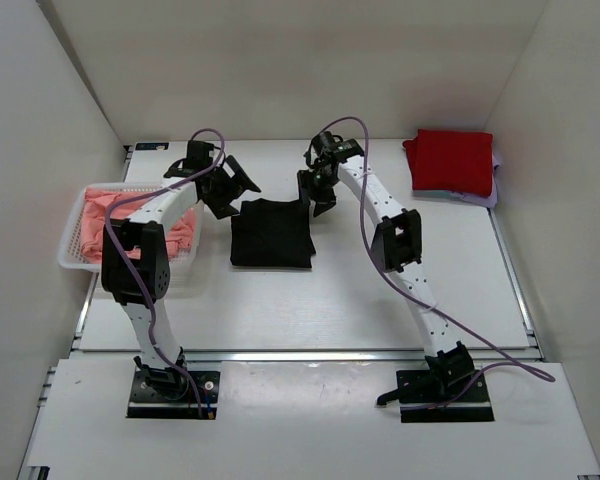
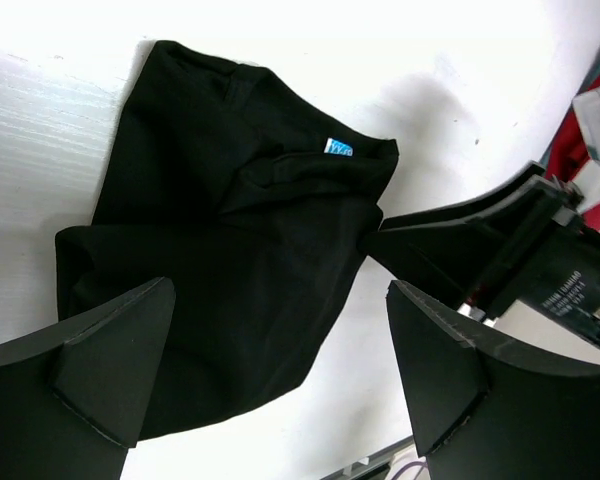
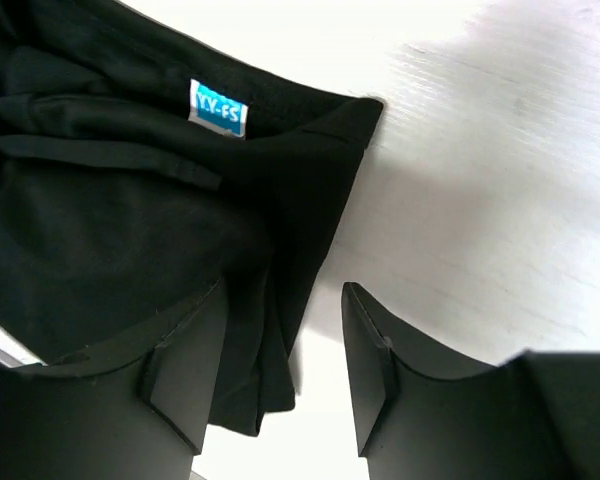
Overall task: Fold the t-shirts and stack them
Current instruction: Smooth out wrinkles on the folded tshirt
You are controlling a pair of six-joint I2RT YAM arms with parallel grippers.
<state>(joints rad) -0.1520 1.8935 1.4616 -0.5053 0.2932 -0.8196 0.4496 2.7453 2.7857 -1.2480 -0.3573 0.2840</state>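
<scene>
The black t-shirt (image 1: 271, 233) lies folded on the table's middle; it also shows in the left wrist view (image 2: 230, 260) and in the right wrist view (image 3: 130, 220), with a blue neck label. My left gripper (image 1: 230, 188) is open and empty above its far left corner (image 2: 280, 380). My right gripper (image 1: 316, 192) is half open and closing at its far right corner, jaws either side of the cloth's edge (image 3: 280, 370), not yet closed on it. A folded red t-shirt (image 1: 451, 161) lies on a pale lilac one (image 1: 492, 190) at the far right. Salmon-pink t-shirts (image 1: 110, 215) fill the basket.
A white mesh basket (image 1: 70, 250) stands at the left edge. White walls enclose the table on three sides. My right gripper's fingers (image 2: 450, 235) show in the left wrist view beside the shirt's collar.
</scene>
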